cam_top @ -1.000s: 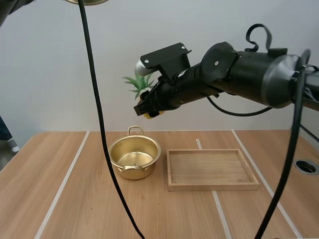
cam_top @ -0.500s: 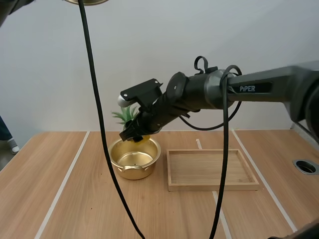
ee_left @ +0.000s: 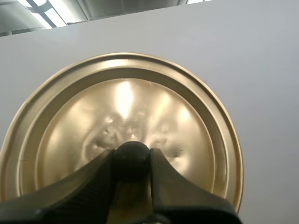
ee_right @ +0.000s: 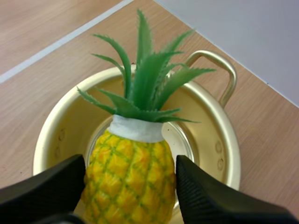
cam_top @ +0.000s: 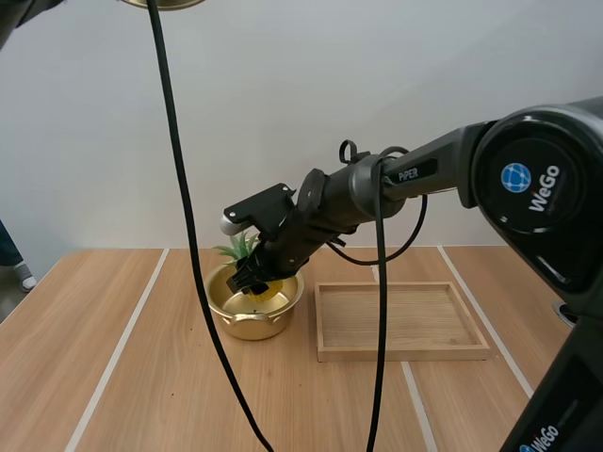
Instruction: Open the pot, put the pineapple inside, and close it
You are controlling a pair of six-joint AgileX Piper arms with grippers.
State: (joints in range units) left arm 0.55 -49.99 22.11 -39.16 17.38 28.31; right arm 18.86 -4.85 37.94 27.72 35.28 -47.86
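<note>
A: Since a second ago: swung down and in with the right gripper (cam_top: 252, 279), from high over the bench (cam_top: 132, 377) to the mouth of the pot (cam_top: 247, 326). No shift in pot or wooden tray (cam_top: 403, 354).

B: Grip?

A: Fingers still on the pineapple (ee_right: 128, 179), clamped on both flanks of the yellow body. Looks secure.

B: Where, relative to the pot?

A: Right above the open bowl, lower end at about rim level. Can't tell whether touching the pot floor. Long axis running away from the fingers toward the far handle (ee_right: 219, 70), crown leading, tilted rather than upright. Leaf tips out over the far rim.

B: Release next?

A: Probably a little more descent first, then open up. With the crown toward the handle side, some risk of leaves resting on the rim and fouling the lid (ee_left: 126, 107). Worth centring or laying it flatter.

B: Lid status?

A: Off the pot, held high above it in the left gripper (ee_left: 132, 161). Fingers pinched on the black knob (ee_left: 132, 156), gold face toward the wrist camera.

B: Nearer arm for closing?

A: Left, already carrying it. Needs the right arm out of the pot first.
</note>
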